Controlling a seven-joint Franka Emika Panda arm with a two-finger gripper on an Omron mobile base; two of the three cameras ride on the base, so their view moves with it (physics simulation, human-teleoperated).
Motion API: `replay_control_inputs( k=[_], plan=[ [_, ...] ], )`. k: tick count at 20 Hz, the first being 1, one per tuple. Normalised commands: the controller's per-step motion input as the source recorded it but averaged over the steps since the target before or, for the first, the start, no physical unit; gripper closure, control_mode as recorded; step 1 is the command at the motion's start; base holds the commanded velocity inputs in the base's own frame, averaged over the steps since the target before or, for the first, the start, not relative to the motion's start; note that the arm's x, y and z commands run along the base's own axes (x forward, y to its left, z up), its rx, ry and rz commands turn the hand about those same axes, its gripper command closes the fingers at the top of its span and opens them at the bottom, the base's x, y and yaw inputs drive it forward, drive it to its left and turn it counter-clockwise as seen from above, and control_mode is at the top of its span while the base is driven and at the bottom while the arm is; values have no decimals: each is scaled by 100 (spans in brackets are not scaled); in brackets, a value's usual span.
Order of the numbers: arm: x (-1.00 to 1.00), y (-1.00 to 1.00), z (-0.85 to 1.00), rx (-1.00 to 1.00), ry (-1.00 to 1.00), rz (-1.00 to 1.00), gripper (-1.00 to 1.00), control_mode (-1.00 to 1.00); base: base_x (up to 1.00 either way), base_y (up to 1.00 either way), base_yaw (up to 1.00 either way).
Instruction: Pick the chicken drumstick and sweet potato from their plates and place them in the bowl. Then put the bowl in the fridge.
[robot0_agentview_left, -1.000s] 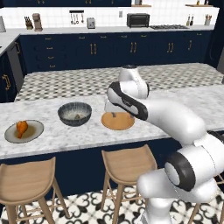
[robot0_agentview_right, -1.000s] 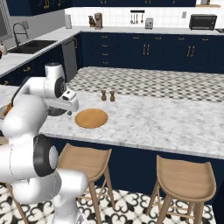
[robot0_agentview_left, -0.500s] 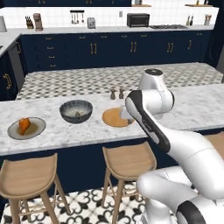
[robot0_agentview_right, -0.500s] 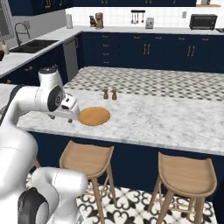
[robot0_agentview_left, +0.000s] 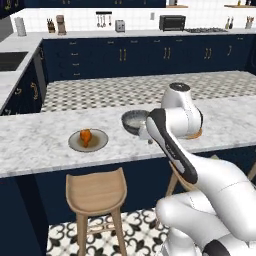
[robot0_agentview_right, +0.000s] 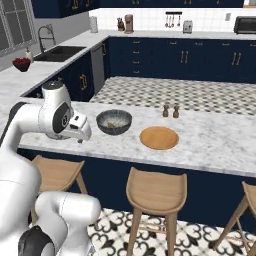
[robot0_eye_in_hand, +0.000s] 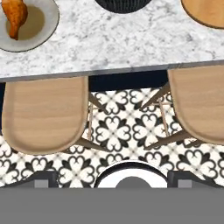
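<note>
The chicken drumstick (robot0_agentview_left: 86, 137) lies on the grey-green plate (robot0_agentview_left: 100, 144) at left of centre in the left base view, and it looks light, stiff and glossy enough to slip, so I judge the thick bulbous end the safest place to pinch it. The gripper (robot0_eye_in_hand: 112, 180) hangs empty with its fingers spread wide, looking down past the counter edge at two stools (robot0_eye_in_hand: 41, 114). The right base view shows a brownish lump, probably the sweet potato, inside the bowl (robot0_agentview_right: 114, 122) beside the bare wooden plate (robot0_agentview_right: 159, 138), while the hand view catches the drumstick at its upper left corner.
</note>
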Motion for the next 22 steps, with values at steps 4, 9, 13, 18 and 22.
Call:
replay_control_inputs(
  k=[4, 9, 13, 18, 22],
  plan=[
    [0, 0, 0, 0, 0, 0, -100, 100, 36, 89, 0],
    [0, 0, 0, 0, 0, 0, -100, 100, 97, -4, 9],
    [25, 5, 0, 0, 6, 1, -100, -100, 75, 3, 3],
    [100, 58, -6, 0, 16, 3, -100, -100, 0, 0, 0],
    [100, 37, -22, 0, 13, 1, -100, -100, 0, 0, 0]
  ],
)
